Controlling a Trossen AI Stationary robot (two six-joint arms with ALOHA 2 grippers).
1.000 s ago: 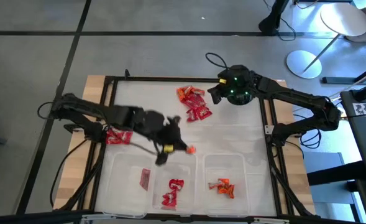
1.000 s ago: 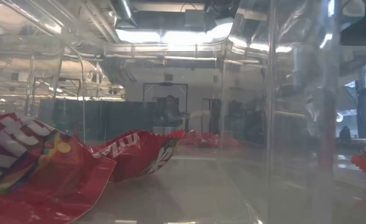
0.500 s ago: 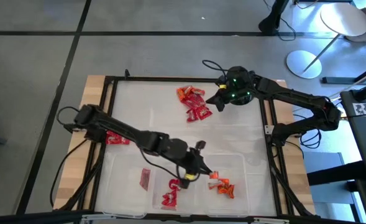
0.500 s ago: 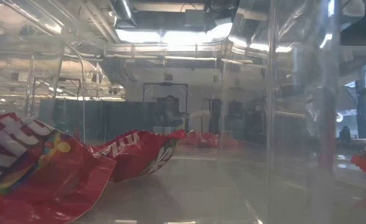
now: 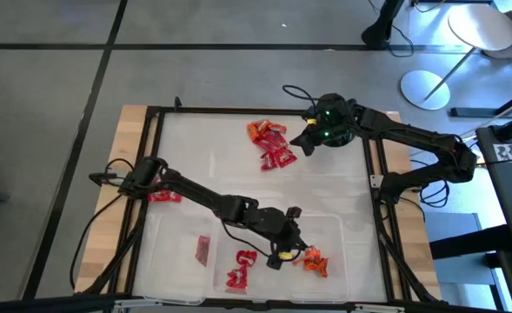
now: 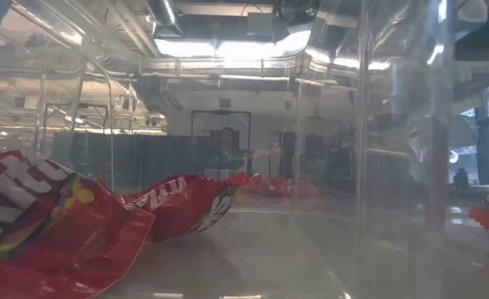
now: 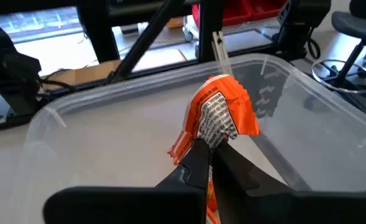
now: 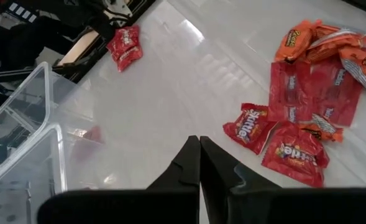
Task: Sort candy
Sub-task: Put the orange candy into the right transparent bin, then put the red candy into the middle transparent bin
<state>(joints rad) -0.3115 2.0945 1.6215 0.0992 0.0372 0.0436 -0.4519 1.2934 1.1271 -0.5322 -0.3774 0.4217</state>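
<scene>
The floor [image 5: 47, 78] around the worktop is grey and smooth, with thin dark lines crossing it. The worktop [image 5: 203, 156] has a white top, a light wood edge and a black frame [image 5: 151, 111]. Far off in one corner of the floor, bright light falls on a round white stand [image 5: 425, 87]. A black cable [image 5: 403, 48] lies close to it. Seen from low down, the room behind is big and dim. Long bright lights [image 6: 227, 46] shine from the ceiling. Far back stands a dark frame like a doorway [image 6: 219, 133]. A black chair [image 7: 356, 31] on wheels stands on the floor.
</scene>
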